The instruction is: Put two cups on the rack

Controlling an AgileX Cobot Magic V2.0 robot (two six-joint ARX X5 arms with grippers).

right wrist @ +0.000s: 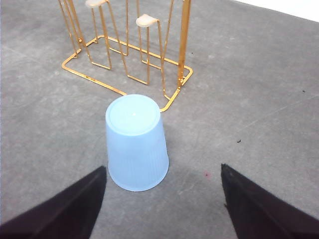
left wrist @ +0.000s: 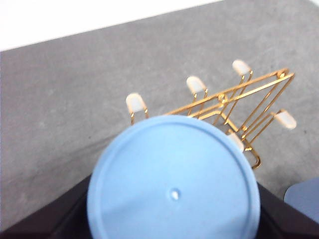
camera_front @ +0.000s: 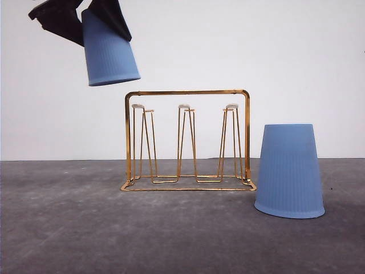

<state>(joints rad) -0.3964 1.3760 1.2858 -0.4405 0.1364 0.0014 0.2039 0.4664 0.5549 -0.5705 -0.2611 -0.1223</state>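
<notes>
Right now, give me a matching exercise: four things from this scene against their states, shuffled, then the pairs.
Things:
1. held cup
2. standing cup
3. rack
4. right tool

States:
A. open and empty, back from the standing cup
B. upside down on the table
C. pegs all bare
D. tilted in the air, gripped by the left tool

Pairs: 1-D, 2-B, 3-C, 4-A

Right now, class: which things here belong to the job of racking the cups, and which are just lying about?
Job:
held cup in left gripper
standing cup, on the table
rack

Lying about:
nothing besides the table
</notes>
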